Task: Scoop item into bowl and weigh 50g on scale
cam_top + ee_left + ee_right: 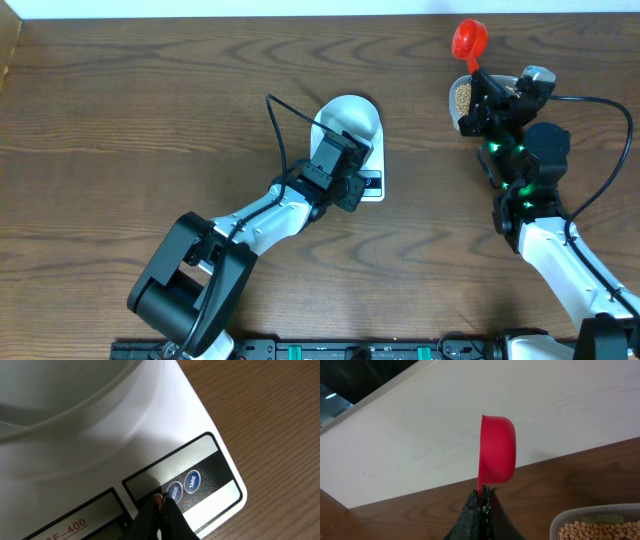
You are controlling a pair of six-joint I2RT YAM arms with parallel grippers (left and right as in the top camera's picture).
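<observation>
Readying scale (175, 425): pressing red button (173, 492) beside MODE, seemingly, with clenched left gripper (161, 501) at lower centre; clamping red scoop (497, 455) in right gripper (482, 494); next, dip into soybeans (600, 530)

Colours on the brown wood-grain table (150, 100)
Red scoop (497, 450), white scale (170, 425) with blue buttons (192, 481), pale bowl (350, 112), tan-yellow beans (600, 530).

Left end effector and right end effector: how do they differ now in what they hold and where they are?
The left end effector is shut on nothing; the right end effector is shut on the red scoop's handle. The left one's tip is at the scale's panel, just beside the MODE button; the right one is by the clear tub of soybeans, scoop turned on its side. Both are closed.
</observation>
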